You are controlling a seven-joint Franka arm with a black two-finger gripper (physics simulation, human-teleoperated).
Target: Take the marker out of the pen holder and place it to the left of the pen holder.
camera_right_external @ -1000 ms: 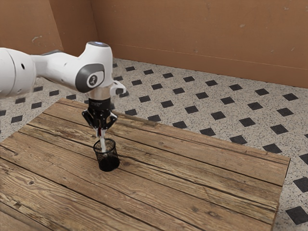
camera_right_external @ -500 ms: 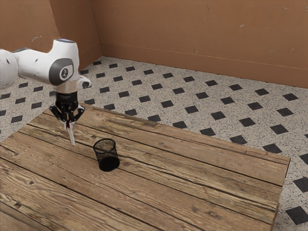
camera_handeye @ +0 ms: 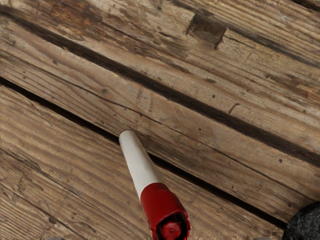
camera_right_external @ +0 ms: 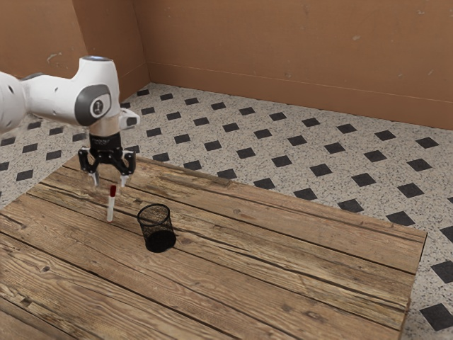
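White marker (camera_handeye: 139,162), red end (camera_handeye: 161,202) nearest camera; wooden table (camera_handeye: 75,165) below; pen holder (camera_handeye: 305,226) partly visible.

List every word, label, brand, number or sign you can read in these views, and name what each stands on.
Nothing can be read.
Round mark on the arm's dark joint cover: too small to read.
Faint pale marking on the tool, on its black upper body: too small to read.
Marker and pen holder: no lettering visible.

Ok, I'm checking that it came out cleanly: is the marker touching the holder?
Apart. The exterior view shows the marker clear of the holder, with a strip of bare table between them.
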